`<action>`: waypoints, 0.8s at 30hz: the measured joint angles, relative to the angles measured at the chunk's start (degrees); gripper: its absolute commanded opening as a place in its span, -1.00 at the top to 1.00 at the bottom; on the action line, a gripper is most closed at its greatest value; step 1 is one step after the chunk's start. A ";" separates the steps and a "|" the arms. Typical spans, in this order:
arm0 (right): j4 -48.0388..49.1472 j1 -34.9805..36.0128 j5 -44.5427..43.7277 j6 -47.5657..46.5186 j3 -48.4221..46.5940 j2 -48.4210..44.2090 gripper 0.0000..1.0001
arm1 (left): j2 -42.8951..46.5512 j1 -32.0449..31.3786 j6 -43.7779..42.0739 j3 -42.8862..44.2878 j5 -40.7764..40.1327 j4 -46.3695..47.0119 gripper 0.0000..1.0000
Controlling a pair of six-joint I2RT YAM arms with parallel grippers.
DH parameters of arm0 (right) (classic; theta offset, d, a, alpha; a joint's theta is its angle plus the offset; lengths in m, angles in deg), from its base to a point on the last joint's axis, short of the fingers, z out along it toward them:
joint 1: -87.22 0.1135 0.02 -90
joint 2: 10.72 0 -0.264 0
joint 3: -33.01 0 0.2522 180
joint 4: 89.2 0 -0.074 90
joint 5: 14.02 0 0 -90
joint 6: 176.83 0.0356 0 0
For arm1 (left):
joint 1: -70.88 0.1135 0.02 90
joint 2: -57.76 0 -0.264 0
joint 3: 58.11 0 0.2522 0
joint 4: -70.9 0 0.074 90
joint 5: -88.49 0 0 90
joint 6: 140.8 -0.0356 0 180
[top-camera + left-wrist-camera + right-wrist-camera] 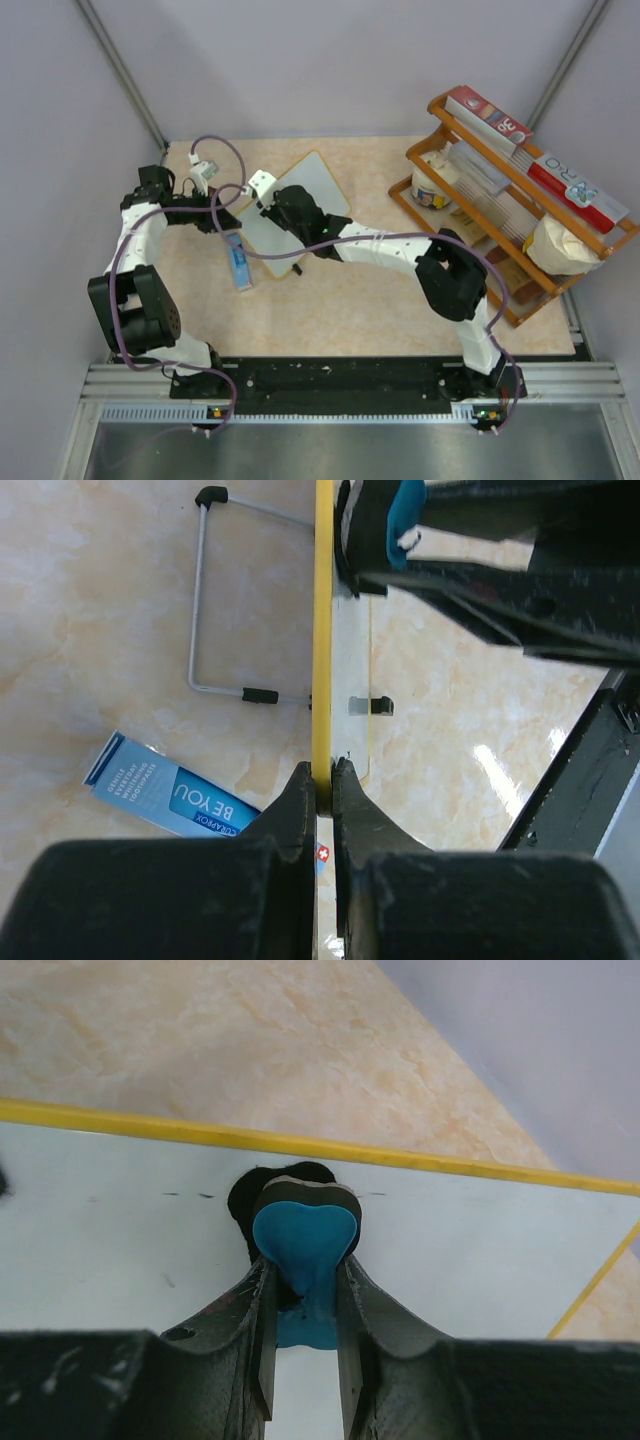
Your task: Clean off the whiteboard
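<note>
Jaws of the left gripper (320, 783) pinch the yellow rim of the whiteboard (318, 182), left of table (380, 305) centre, while the right gripper (302, 1280) clamps the blue eraser (303, 1230) against its face, long axis running near-left to far-right.

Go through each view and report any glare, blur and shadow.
Top external: even, soft light, everything sharp, with only faint shadows on the table. Left wrist: a bright glare streak on the table right of the whiteboard, and the left gripper is blurred close to the lens. Right wrist: the right gripper is soft at the bottom edge, with a dark shadow or reflection behind the eraser.
</note>
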 measured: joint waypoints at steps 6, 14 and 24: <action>0.68 -5.16 -0.02 0.28 0.07 0.00 1.00 | 0.00 0.00 0.00 0.00 -0.11 -0.04 1.00; 3.06 -12.48 -0.92 1.25 3.06 -0.02 1.00 | 0.00 0.00 -0.02 0.00 0.04 -0.28 1.00; -0.35 -14.84 0.52 2.67 14.05 -7.32 1.00 | 0.00 -0.24 -1.62 1.01 -0.26 -2.05 1.00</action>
